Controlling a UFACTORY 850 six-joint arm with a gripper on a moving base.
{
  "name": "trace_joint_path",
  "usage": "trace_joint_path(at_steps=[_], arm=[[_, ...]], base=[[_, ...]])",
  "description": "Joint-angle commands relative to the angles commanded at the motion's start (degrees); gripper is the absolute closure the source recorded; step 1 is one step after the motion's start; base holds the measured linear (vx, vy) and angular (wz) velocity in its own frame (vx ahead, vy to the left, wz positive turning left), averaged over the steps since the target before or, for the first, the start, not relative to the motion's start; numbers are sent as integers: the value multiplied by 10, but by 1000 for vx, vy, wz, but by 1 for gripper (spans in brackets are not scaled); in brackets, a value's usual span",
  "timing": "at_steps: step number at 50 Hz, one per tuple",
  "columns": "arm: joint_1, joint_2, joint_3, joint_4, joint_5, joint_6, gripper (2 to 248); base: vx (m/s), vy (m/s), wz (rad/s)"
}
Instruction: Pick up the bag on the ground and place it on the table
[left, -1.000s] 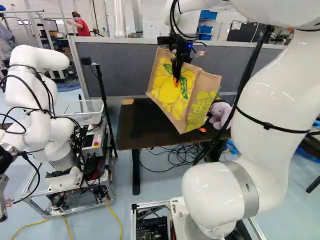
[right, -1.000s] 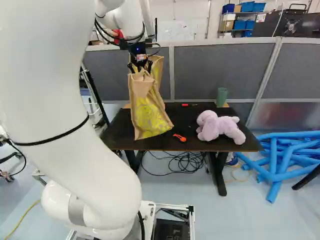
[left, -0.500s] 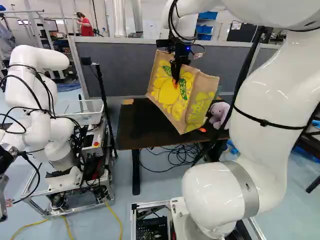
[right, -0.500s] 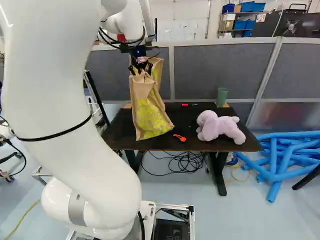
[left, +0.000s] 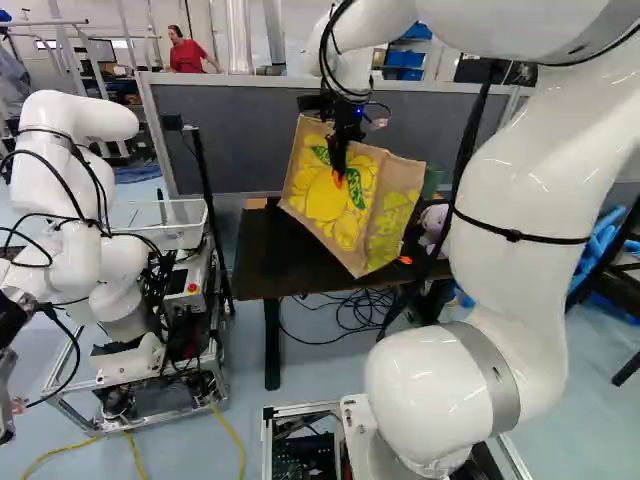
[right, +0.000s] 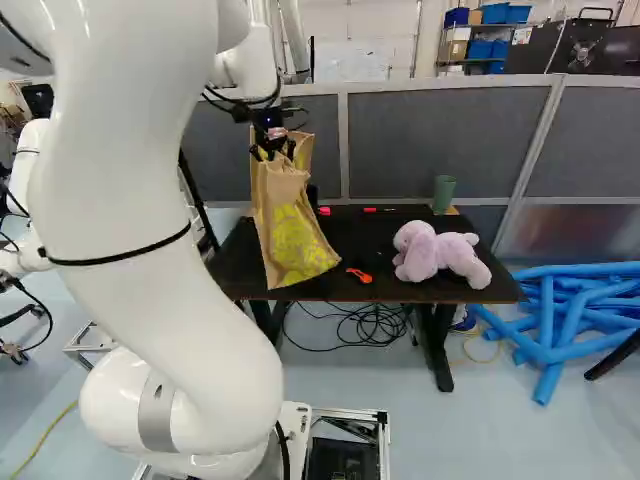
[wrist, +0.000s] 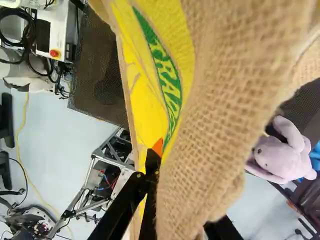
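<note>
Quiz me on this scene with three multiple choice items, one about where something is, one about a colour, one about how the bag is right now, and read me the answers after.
1. In the right base view, what lies on the table between the bag and the plush toy?
A) a small orange object
B) a yellow cable
C) a blue tube

2. What colour is the plush toy?
A) green
B) pale purple
C) orange

3. How is the bag now?
A) flat on the floor
B) folded on the table
C) tilted, held by the jaws

Answers:
1. A: it lies on the dark top, beside the bag's lower end.
2. B: its head and body show pale purple.
3. C: both base views show it slanting down from the jaws.
</note>
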Motion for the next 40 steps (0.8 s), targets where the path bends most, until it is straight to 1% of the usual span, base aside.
trace_joint_path(at_steps=[8,21,29,40], arm=[[3,-14,0,-3,2,0,228],[15,-41,-7,-14,20,0,228],[21,-64,-19,-22,25,0,228],[30,-100,-43,-24,26,0,228]], base=[[0,0,0],[0,0,0],[0,0,0],[0,0,0]])
